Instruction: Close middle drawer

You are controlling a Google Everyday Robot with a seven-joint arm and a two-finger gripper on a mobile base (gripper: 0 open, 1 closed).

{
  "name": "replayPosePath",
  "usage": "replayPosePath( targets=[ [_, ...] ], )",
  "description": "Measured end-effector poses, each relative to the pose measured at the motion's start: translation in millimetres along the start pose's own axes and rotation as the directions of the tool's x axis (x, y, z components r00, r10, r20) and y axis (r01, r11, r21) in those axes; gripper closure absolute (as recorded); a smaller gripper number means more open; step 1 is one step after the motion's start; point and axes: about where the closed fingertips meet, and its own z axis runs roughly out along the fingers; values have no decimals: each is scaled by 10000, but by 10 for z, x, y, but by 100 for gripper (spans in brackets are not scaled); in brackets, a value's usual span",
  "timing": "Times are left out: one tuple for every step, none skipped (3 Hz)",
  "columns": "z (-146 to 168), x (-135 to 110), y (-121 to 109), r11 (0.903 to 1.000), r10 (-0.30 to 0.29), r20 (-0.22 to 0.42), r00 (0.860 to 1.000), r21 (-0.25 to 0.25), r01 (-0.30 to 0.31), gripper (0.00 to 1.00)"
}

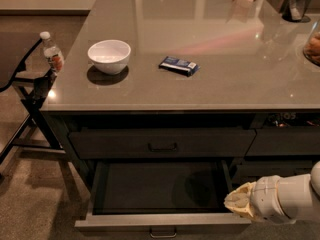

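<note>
The middle drawer [160, 189] stands pulled far out below the counter. Its dark box interior is open to view and looks empty. Its pale top rim [162, 220] runs along the front, with a small dark bar handle [163, 231] at the bottom edge of the view. My gripper [241, 202], cream-coloured on a white arm, comes in from the right. It sits at the drawer's front right corner, just above the rim.
The slim top drawer [162, 143] above is shut. On the grey counter [225, 69] sit a white bowl [109, 56] and a dark blue packet [179, 65]. A water bottle [52, 52] stands on a black folding stand [30, 91] at the left.
</note>
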Motion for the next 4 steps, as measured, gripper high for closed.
replayPosePath(
  targets=[
    [60, 9, 0, 10000, -8, -124, 9999, 19, 8, 100],
    [422, 175, 11, 9997, 45, -267, 9996, -242, -52, 100],
    [909, 454, 55, 9991, 121, -160, 9998, -409, -128, 100],
    [1277, 648, 161, 9981, -262, 56, 9996, -564, 265, 100]
  ],
)
